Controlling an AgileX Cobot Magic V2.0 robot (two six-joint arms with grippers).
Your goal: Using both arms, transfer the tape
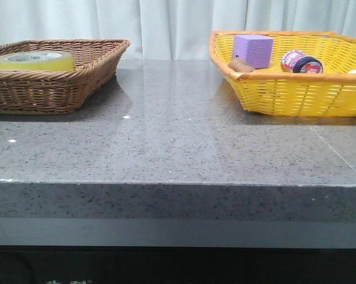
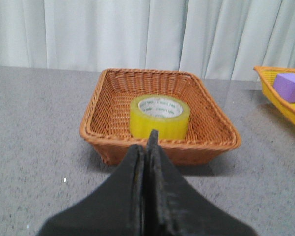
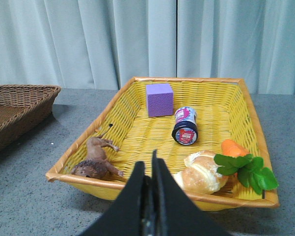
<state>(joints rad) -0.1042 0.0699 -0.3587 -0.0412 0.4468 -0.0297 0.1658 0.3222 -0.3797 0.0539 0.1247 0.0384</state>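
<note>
The tape [image 1: 34, 60], a wide yellow roll with a white core and green lettering, lies flat inside the brown wicker basket [image 1: 77, 89] at the table's back left. It also shows in the left wrist view [image 2: 159, 117], in that basket [image 2: 108, 145]. My left gripper [image 2: 148, 140] is shut and empty, short of the basket's near rim, in line with the roll. My right gripper [image 3: 149, 164] is shut and empty, in front of the yellow basket [image 3: 113, 118]. Neither arm shows in the front view.
The yellow basket [image 1: 296, 94] at the back right holds a purple cube [image 1: 253, 49], a pink-and-black round container [image 1: 301, 62], a toy lion [image 3: 95, 160], a bread roll [image 3: 201, 172] and a carrot [image 3: 235, 150]. Grey stone table [image 1: 178, 142]; curtain behind.
</note>
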